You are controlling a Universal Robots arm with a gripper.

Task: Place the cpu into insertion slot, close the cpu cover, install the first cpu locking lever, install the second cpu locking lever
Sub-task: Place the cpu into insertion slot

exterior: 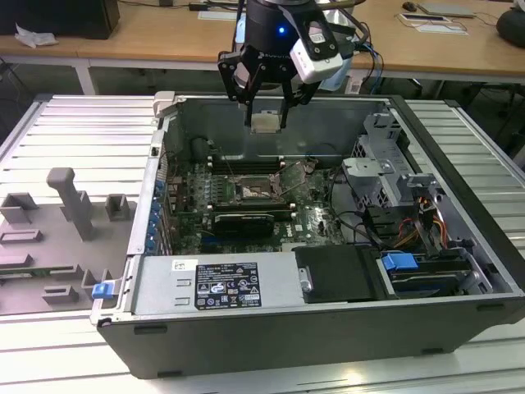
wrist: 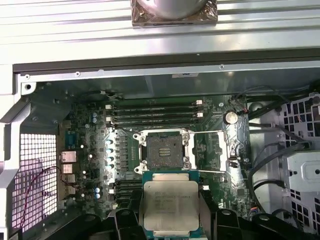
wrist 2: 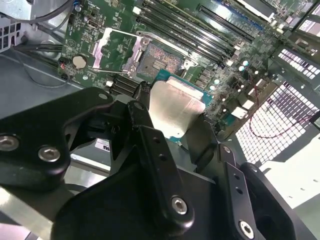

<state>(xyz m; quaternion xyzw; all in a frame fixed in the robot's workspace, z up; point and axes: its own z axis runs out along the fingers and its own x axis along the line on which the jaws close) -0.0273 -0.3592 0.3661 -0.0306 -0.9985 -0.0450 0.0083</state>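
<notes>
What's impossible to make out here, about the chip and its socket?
- The cpu: in the second wrist view, its sides are hidden behind the claw gripping it.
- The insertion slot: its pins are too small in the exterior view.
- The circuit board: its near edge is hidden behind the grey box in the exterior view.

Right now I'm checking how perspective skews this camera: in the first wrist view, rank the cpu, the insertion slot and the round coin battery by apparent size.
1. cpu: largest, though it is held nearest the camera, which inflates it.
2. insertion slot.
3. coin battery: smallest.
</notes>
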